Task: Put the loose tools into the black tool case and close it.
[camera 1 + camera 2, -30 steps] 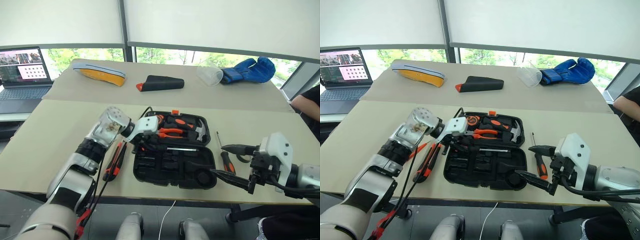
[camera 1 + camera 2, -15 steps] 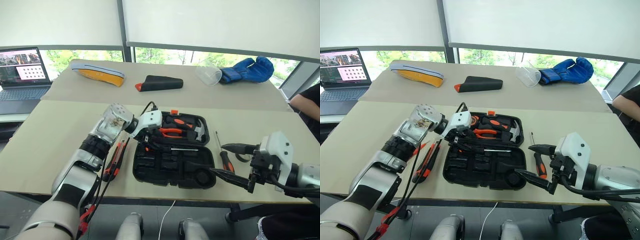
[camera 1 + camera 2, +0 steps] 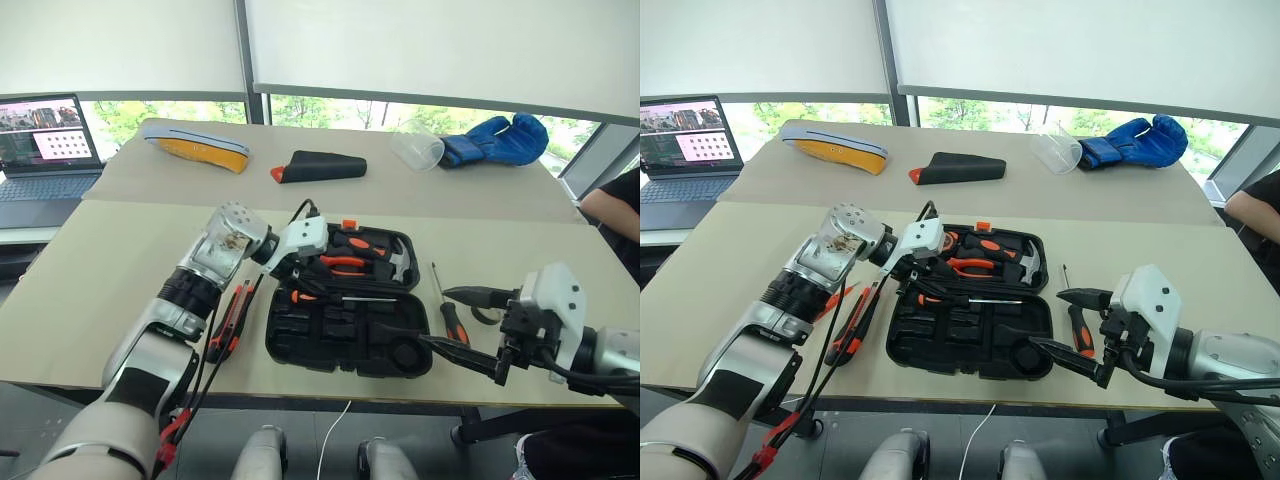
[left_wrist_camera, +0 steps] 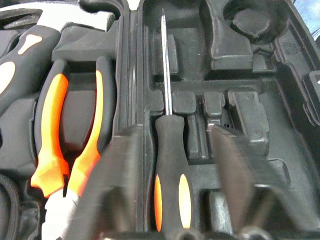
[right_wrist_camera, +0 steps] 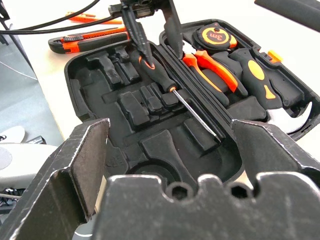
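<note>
Beige tables (image 3: 120, 250) | blinds (image 3: 440, 45) | left tool (image 5: 152, 37) straddling screwdriver (image 4: 170, 165), grip unclear | right tool (image 3: 462, 325) open

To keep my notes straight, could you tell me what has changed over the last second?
The left gripper drew slightly up off the black-and-orange screwdriver, which lies in the black tool case; its fingers stand apart beside the handle. The right gripper, open, the case and the screwdriver on the table stayed put.
</note>
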{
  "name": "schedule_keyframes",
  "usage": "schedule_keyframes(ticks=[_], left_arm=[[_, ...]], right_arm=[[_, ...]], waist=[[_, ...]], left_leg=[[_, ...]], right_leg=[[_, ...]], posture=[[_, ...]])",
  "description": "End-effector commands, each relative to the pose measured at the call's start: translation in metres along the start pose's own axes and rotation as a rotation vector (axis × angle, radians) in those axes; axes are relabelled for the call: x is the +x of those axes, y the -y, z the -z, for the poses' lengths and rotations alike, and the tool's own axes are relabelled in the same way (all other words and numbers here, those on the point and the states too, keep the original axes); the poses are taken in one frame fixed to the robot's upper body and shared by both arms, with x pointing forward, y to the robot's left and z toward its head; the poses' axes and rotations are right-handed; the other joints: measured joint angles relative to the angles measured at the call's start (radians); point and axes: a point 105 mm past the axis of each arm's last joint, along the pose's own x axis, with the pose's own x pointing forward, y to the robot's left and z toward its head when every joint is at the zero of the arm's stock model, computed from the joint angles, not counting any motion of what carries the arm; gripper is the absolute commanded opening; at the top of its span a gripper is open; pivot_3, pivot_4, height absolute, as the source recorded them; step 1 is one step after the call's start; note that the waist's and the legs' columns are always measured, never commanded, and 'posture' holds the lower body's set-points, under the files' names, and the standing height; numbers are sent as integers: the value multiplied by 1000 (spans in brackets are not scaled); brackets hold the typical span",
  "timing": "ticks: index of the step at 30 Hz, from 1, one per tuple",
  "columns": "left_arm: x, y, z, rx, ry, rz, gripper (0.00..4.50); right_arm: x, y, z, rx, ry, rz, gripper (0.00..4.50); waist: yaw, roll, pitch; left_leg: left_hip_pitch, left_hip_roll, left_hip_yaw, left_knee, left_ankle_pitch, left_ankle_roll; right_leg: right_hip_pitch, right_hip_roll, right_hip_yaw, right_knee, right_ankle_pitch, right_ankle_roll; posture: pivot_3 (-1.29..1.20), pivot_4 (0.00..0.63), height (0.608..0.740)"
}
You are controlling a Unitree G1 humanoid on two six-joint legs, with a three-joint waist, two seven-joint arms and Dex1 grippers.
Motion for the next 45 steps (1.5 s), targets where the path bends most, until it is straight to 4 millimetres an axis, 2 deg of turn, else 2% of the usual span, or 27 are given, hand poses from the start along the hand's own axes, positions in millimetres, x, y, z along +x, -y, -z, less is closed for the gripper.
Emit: schedule_keyframes(ticks=[1, 7, 13, 17, 21, 24, 28, 30, 33, 38, 45], left_arm=[[6, 0, -4, 74, -11, -7, 55], [22, -7, 17, 133, -127, -81, 55], [23, 3, 38, 181, -182, -47, 55], [19, -8, 25, 151, -118, -99, 55], [8, -23, -3, 129, -7, -145, 55], [3, -22, -19, 120, 55, -112, 55], [7, -15, -23, 140, 57, -76, 55], [13, -13, -17, 134, 25, -74, 55], [21, -13, 2, 134, -66, -88, 55], [30, 2, 27, 160, -145, -13, 55], [36, 6, 48, 166, -201, -11, 55]], right_arm=[[-2, 2, -8, -44, 22, 19, 4500], [-1, 7, -12, -51, 45, 45, 4500], [0, 9, -13, -38, 58, 54, 4500], [0, 10, -11, -29, 57, 63, 4500], [0, 9, -11, -27, 60, 61, 4500], [0, 10, -11, -26, 59, 60, 4500], [0, 9, -11, -30, 58, 55, 4500], [1, 9, -12, -33, 58, 51, 4500], [1, 7, -12, -33, 58, 49, 4500], [0, 6, -11, -30, 56, 52, 4500], [1, 6, -9, -19, 57, 56, 4500]], waist=[[0, 0, 0], [2, 0, 0], [1, 1, -1], [0, 2, -1], [3, 2, -1], [2, 2, -1], [1, 2, -1], [1, 2, -1], [1, 2, -1], [0, 2, -1], [-2, 3, -2]], left_leg=[[0, 0, 0, 0, 0, 0], [0, 0, 0, 0, 0, 0], [1, 0, 0, 1, 0, 0], [2, 0, 0, 1, 0, 0], [1, 0, 0, 2, 0, 1], [-1, 0, 0, 2, 1, 2], [-1, 0, 0, 3, 1, 2], [-1, 0, 0, 3, 1, 2], [-1, 0, 0, 3, 1, 2], [-1, 0, 0, 3, 1, 2], [0, 0, 0, 2, 1, 2]], right_leg=[[0, 0, 0, 0, 0, 0], [0, 0, 0, 0, 0, 0], [2, 0, 0, 0, 1, 1], [2, 0, 0, 0, 2, 0], [2, 0, 0, 0, 3, 0], [0, 0, 0, 0, 5, 1], [0, 0, 0, -2, 6, 1], [0, 0, 0, -2, 5, 1], [0, 0, 0, -2, 5, 1], [1, 0, 0, -2, 5, 1], [1, 0, 0, -2, 5, 1]], posture=[[0, 150, 740], [0, 150, 740], [0, 150, 740], [0, 150, 740], [0, 150, 740], [0, 150, 740], [0, 150, 740], [0, 150, 740], [0, 150, 740], [0, 150, 740], [0, 150, 740]])
